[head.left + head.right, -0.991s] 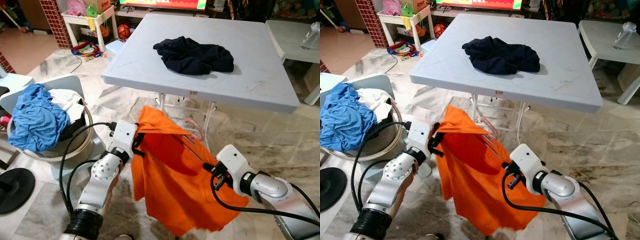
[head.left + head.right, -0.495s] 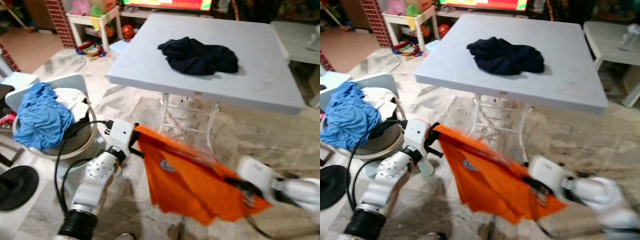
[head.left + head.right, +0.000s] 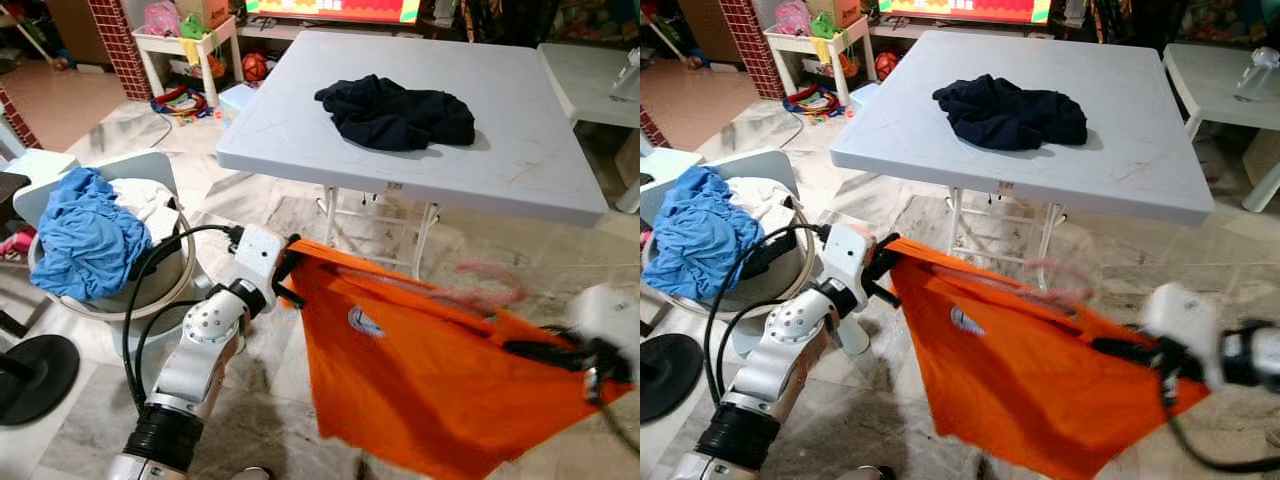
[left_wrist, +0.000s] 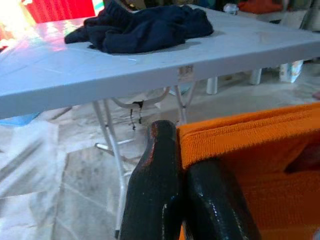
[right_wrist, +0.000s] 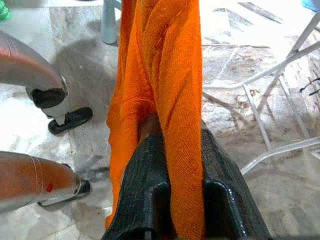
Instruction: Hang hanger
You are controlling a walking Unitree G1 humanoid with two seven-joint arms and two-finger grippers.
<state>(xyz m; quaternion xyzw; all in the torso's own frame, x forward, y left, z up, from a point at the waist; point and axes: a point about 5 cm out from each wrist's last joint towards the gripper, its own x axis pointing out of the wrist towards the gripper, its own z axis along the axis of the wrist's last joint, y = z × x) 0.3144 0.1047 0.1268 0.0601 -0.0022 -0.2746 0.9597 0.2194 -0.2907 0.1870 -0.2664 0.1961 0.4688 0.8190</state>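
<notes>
Compared with a second ago, the right arm has swung well out to the robot's right, so the orange shirt (image 3: 430,380) is now pulled out into a wide sheet between the two grippers instead of hanging bunched in front of the body. Both are clamped onto it. The left gripper (image 4: 187,170) has its jaws pressed together on the hemmed edge at one corner, and the right gripper (image 5: 172,165) has its jaws closed around a thick twisted fold of the cloth at the other end.

The right arm is pretty smeared in the head views, so it's probably mid-swing. Along the stretched top edge you can just make out a pinkish hanger (image 3: 490,285), blurred, seemingly threaded into the shirt with its hook poking up above the fabric. I can't say for sure how well it's seated.

Behind all this is the white tabletop (image 3: 560,170) with a dark garment (image 3: 395,110) dumped on it, and off to the robot's left a laundry basket (image 3: 170,290) with a blue cloth (image 3: 75,235) piled in.

Progress-wise, I'd call it maybe halfway: the shirt looks like it's on the hanger and held up off the floor, but nothing is hung yet. No rail or hook to hang it on turns up in these views, so what's left is finding one and getting the hook onto it.
</notes>
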